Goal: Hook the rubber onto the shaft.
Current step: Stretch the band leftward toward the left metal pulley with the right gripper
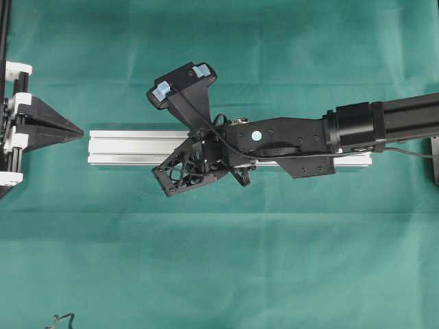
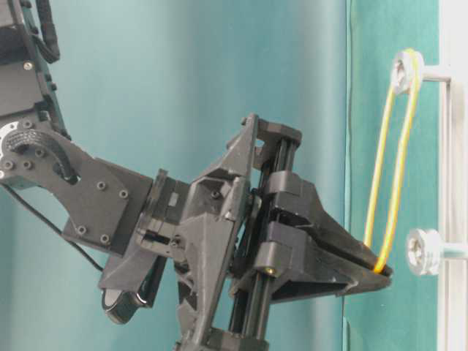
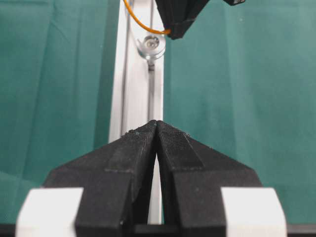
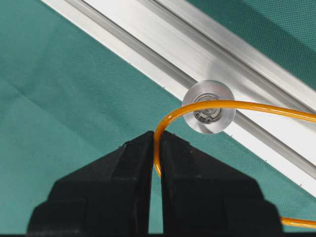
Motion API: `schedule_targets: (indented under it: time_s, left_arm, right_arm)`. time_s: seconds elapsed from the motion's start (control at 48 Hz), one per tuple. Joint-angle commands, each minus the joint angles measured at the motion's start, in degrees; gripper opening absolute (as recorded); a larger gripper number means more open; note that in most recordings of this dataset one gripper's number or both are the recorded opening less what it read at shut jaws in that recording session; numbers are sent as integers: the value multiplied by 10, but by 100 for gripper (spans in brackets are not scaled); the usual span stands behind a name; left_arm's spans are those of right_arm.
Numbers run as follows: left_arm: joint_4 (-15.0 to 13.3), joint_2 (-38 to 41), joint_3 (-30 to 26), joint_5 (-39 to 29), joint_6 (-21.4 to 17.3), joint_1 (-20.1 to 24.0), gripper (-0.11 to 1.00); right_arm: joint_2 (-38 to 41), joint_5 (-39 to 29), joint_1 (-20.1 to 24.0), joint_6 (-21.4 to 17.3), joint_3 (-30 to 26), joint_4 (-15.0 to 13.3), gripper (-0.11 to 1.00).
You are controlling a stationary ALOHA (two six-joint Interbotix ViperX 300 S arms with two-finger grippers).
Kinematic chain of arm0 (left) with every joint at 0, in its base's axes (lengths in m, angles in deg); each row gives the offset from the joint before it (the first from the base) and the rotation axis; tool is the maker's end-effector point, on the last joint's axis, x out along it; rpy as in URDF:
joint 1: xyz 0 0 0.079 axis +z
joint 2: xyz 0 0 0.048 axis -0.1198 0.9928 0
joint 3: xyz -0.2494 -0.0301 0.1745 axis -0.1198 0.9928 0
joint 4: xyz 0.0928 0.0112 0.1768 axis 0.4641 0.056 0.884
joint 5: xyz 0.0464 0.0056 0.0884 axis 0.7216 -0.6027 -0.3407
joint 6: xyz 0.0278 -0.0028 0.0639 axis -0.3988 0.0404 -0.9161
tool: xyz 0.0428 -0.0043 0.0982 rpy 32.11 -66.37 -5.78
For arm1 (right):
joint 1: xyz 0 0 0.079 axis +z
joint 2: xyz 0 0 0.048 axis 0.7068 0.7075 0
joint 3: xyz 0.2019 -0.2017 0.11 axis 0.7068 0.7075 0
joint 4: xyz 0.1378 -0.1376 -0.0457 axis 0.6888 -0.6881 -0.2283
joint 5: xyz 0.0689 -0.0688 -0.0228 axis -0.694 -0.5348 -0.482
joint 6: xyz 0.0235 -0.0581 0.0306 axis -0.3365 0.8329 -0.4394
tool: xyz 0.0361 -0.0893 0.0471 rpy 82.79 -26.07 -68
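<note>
Right pincer [image 4: 157, 148] pinches the rubber [image 4: 163, 123] beside the lower shaft [image 4: 208, 107]; left pincer [image 3: 157, 129] pressed together, idle. Stretch past the flange, drop into groove, then release.

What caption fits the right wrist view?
Right tool shut on the orange rubber, pulling its loop beside the flanged shaft on the aluminium rail.

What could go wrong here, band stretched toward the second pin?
1. The orange elastic band is pinched only at the tips of the right gripper; under stretch it may slip out and snap back to the far pin.
2. The loop currently crosses the flanged head of the near pin instead of sitting under it, so releasing now could let it ride off.
</note>
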Motion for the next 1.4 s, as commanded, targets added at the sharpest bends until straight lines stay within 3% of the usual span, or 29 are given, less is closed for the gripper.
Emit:
schedule_targets:
  time_s: [0.0, 1.376]
  left_arm:
    - [2, 4, -16, 3, 0, -2, 0]
    - [2, 3, -16, 4, 1, -2, 0]
  right_arm:
    - [-9, 5, 0, -1, -17, -1, 6]
    - [21, 40, -13, -8, -36, -1, 6]
